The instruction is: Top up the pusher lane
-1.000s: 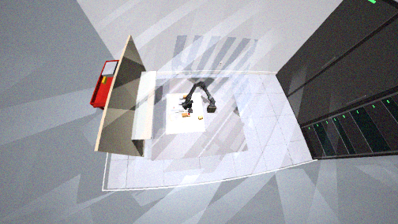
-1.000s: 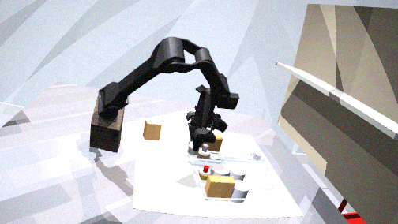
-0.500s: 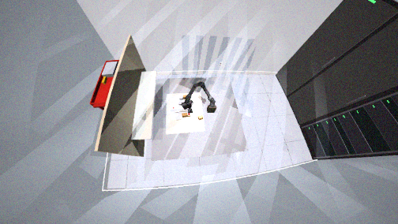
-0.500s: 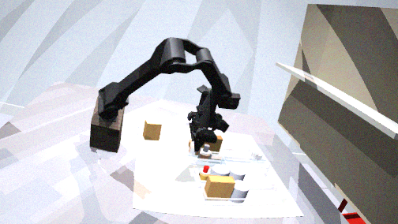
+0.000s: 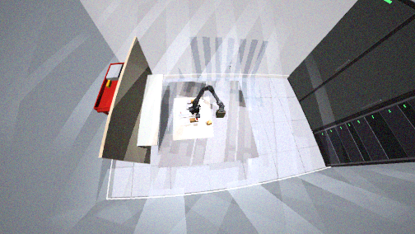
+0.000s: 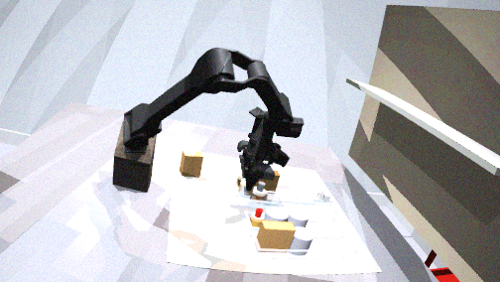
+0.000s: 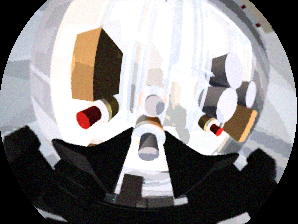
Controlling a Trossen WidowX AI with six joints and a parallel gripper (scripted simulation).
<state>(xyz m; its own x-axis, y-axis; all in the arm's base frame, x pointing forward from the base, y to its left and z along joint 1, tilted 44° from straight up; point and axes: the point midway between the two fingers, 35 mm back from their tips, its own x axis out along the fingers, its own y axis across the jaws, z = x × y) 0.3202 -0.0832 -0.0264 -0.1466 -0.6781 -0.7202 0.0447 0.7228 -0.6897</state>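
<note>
And the black, angular fingers of the gripper [image 5: 198, 115] [image 6: 250, 186] [image 7: 149, 135] are clamped on the grey-capped jar [image 7: 148, 148], white-shouldered, brownish below! Just beyond its cap, the matching jar [image 7: 154, 103] stands in the clear lane. Out to either side, red-capped jars, glossy and round; farther right, smooth grey cylinders [image 7: 226, 103] with pale tops beside a plain tan box [image 6: 276, 235] [image 7: 239, 123].

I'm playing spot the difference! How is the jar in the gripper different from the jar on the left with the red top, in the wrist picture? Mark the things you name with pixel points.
The held jar [image 7: 148, 145] has a grey top; the left jar [image 7: 97, 113] has a red one. The held jar is between the gripper's [image 7: 149, 142] fingers, while the left jar is outside them. Both have a white band below the top.
</note>
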